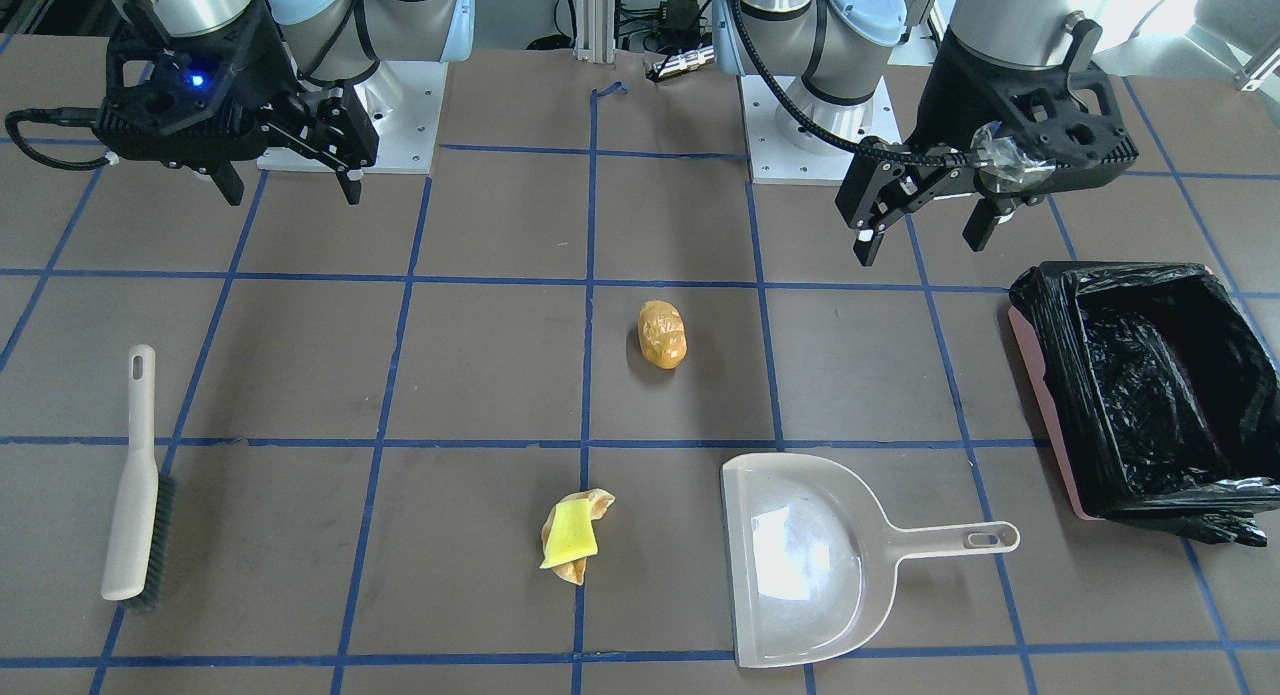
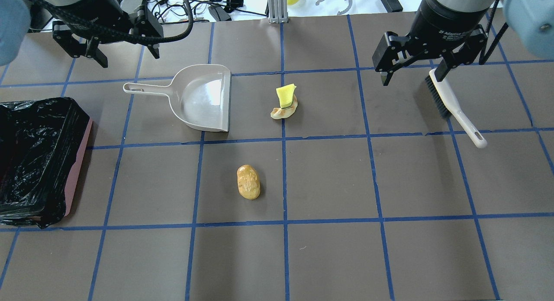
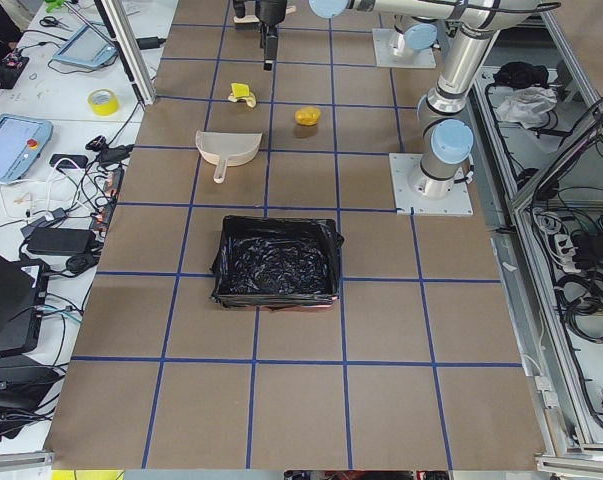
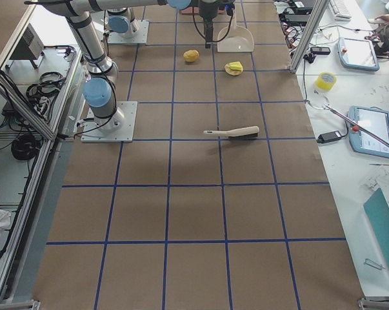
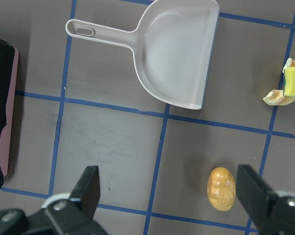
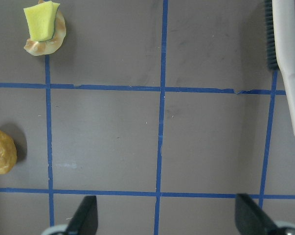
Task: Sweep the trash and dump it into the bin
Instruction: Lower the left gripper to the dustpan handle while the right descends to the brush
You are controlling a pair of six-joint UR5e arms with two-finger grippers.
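Left end effector (image 5: 170, 193) spread, aloft; roll (image 5: 221, 188) well apart.

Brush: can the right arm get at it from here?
Probably yes. The brush lies alone on the table near the open right end effector, with nothing between them.

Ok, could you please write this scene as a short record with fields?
left hand: open, empty, raised over the table
right hand: open, empty, raised
roll: lying alone on the table
sponge block: resting on the tan ring
dustpan: empty, mouth toward the sponge block
brush: lying flat, not held
bin: black-lined, on the robot's left, no trash visible inside
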